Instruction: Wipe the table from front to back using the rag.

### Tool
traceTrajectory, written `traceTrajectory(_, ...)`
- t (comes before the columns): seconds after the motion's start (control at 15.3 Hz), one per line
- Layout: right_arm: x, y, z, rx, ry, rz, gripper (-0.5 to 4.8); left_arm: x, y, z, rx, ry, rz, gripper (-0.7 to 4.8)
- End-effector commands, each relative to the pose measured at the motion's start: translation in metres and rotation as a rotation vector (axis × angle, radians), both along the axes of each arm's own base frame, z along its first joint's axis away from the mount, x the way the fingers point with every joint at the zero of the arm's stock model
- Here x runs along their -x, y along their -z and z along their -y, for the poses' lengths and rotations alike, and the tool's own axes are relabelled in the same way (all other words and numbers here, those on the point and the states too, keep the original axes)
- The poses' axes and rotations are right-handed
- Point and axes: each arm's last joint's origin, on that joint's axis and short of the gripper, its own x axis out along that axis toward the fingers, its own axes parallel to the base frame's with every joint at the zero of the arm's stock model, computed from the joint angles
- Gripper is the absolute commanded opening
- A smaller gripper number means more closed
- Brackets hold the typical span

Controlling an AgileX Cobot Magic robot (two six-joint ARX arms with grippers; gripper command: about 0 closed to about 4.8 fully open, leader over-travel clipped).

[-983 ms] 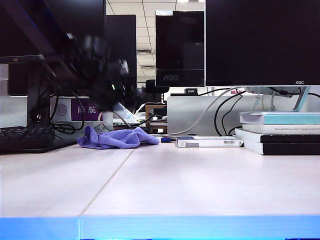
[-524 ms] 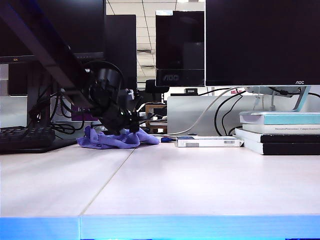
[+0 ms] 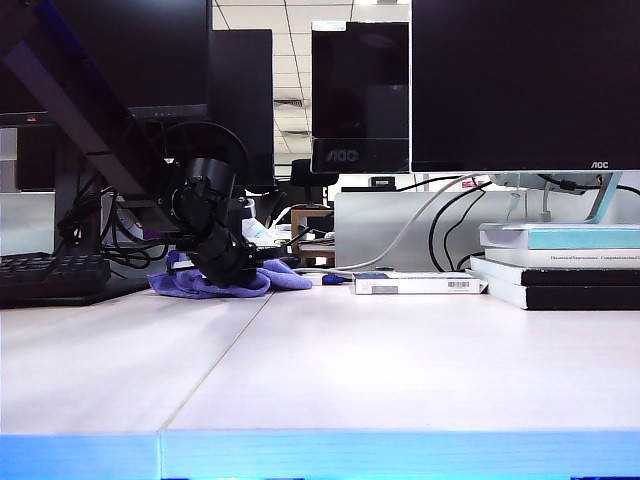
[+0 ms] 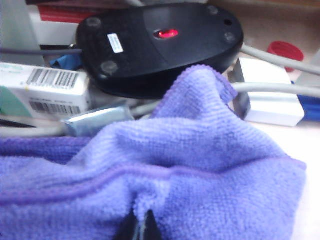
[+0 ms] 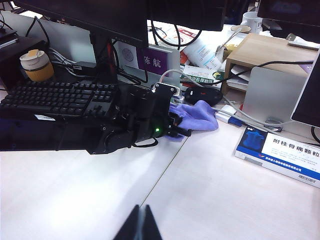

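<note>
- The keyboard (image 3: 50, 275) sits at the far left, just beside the left arm, and limits sideways room on that side.
- The left gripper (image 3: 238, 268) is down at the back of the table (image 3: 380, 370), its fingers pinched shut on a fold of the rag (image 4: 165, 165); I judge this a pickup grip, taken so the cloth can be carried to the front edge before wiping.
- The rag lies bunched at the back left, close to the seam line, against a black mouse (image 4: 160, 42) flipped on its underside, cables and a barcoded box (image 4: 42, 90); dragging it forward should clear that clutter.
- Mid-table to the light blue front edge is bare, giving open room for a front-to-back stroke.
- The right gripper (image 5: 140, 225) hangs high above the table, its fingers closed together on nothing, apparently parked clear of the work.
- On the right, a flat medicine box (image 3: 418, 283) and a stack of books (image 3: 560, 265) line the back edge.
</note>
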Motion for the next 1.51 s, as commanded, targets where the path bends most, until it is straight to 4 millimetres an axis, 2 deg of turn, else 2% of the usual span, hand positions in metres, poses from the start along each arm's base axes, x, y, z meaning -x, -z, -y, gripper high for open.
traceTrajectory(0.07, 0.001, -0.003, 0.001, -0.012, 0.000, 0.013, -0.01, 0.001, 0.002, -0.001, -0.025, -0.004, -0.043, -0.06)
traceTrajectory(0.52, 0.001, -0.003, 0.001, -0.011, 0.000, 0.012, -0.01, 0.007, 0.009, -0.002, -0.055, 0.028, -0.158, -0.06)
traceTrajectory(0.79, 0.001, -0.003, 0.001, -0.011, 0.000, 0.012, -0.01, 0.018, 0.000, -0.003, -0.059, 0.025, -0.146, -0.06)
traceTrajectory(1.05, 0.001, -0.003, 0.001, -0.011, 0.000, 0.012, -0.01, 0.046, 0.009, -0.009, -0.078, 0.039, -0.179, -0.06)
traceTrajectory(1.11, 0.001, -0.003, 0.001, -0.011, 0.000, 0.012, -0.01, 0.050, 0.009, -0.010, -0.084, 0.043, -0.184, -0.06)
traceTrajectory(1.18, 0.001, -0.003, 0.001, -0.011, 0.000, 0.012, -0.01, 0.063, 0.008, -0.013, -0.079, 0.066, -0.200, -0.06)
traceTrajectory(1.51, 0.001, -0.003, 0.001, -0.011, 0.000, 0.012, -0.01, 0.101, 0.003, -0.025, -0.086, 0.087, -0.265, -0.06)
